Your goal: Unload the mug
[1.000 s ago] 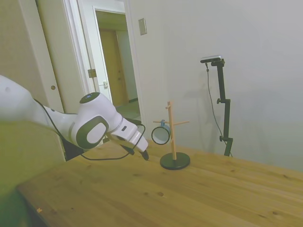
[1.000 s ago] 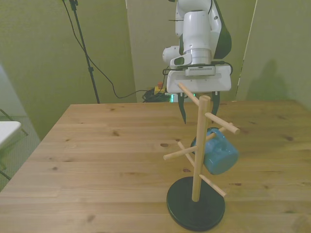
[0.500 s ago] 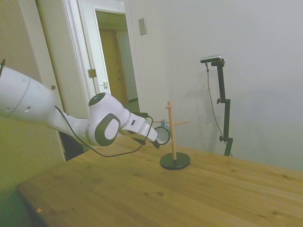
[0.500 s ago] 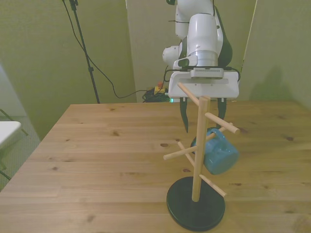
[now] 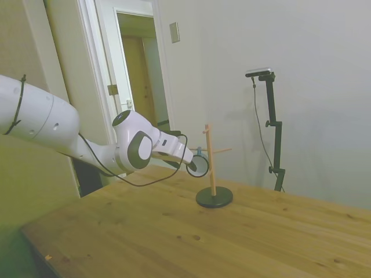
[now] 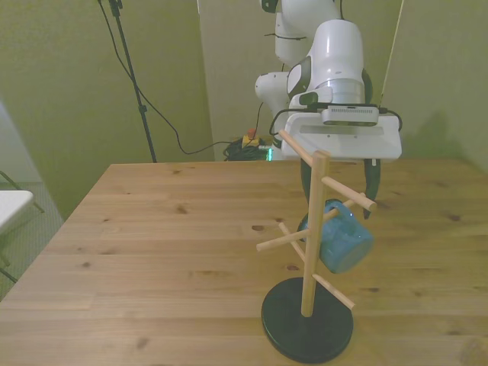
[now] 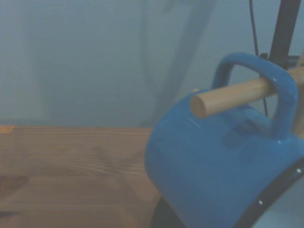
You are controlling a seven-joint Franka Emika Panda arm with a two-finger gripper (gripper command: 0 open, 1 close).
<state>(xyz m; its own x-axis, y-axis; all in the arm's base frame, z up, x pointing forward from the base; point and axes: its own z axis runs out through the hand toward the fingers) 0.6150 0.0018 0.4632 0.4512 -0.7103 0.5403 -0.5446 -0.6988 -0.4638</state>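
The blue mug (image 6: 341, 242) hangs by its handle on a peg of the wooden peg stand (image 6: 313, 229), tilted, with its mouth turned away from the front view. The wrist view shows the mug (image 7: 223, 166) from close by, with the wooden peg (image 7: 232, 96) through its handle. My gripper (image 6: 339, 187) is open just behind the mug. One dark finger (image 6: 372, 179) shows toward the front view's right; the other is mostly hidden behind the stand's post. From the side, the gripper (image 5: 192, 166) overlaps the mug's rim (image 5: 203, 169). Whether the fingers touch the mug I cannot tell.
The stand's black round base (image 6: 307, 329) sits near the table's front edge in the front view. Several bare pegs stick out of the post. A white object (image 6: 11, 206) sits past the table on the front view's left. A doorway (image 5: 139, 81) is behind the arm.
The arm has stretched out toward the stand. The open gripper has shifted to the front view's right and closed in on the hanging mug. The mug and the stand have not moved.
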